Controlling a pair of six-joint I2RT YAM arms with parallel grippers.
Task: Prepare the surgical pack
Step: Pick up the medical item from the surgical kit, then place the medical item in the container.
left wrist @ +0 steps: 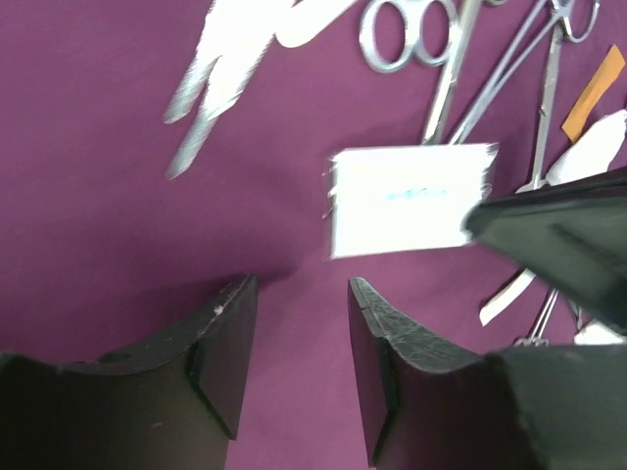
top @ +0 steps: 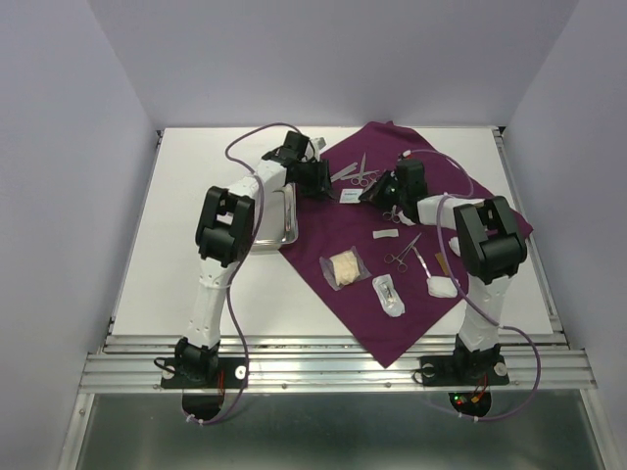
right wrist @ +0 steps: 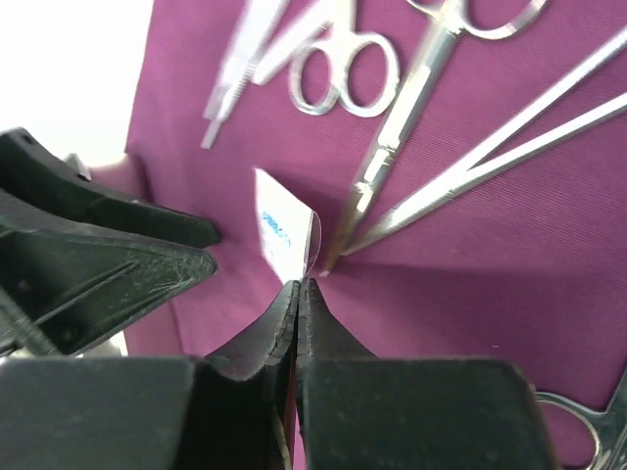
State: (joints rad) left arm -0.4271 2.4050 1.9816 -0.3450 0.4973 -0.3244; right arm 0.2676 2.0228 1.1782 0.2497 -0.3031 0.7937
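Cloth lies spread flat under both hands, with the pack's pieces scattered on it. The step in hand looks like picking up the small white packet. The right gripper is clenched tight. The packet's near corner curls up off the cloth and meets its fingertips, so it appears to be pinching that corner, though the bite is thin and I cannot be sure how much of it is caught. The left gripper hangs low over bare cloth with its jaws partly spread and nothing between them. The packet sits just ahead of it, and the right hand's finger crosses the packet's right end. Just beyond the right fingertips lie the steel instruments, and one tip ends just beside the packet's lifted edge. The tray sits off the cloth beside the left arm, behind its hand. The gauze and other packets lie well behind both hands, toward the bases. Most of the task seems left to do, since the pieces are not gathered. The next move calls for a slow, straight lift so the thin corner does not slip free. It also needs a path that clears the nearby instrument tip and the left hand, which crowds the same spot. If the packet droops or slides, a deeper grip would be wise before carrying it.
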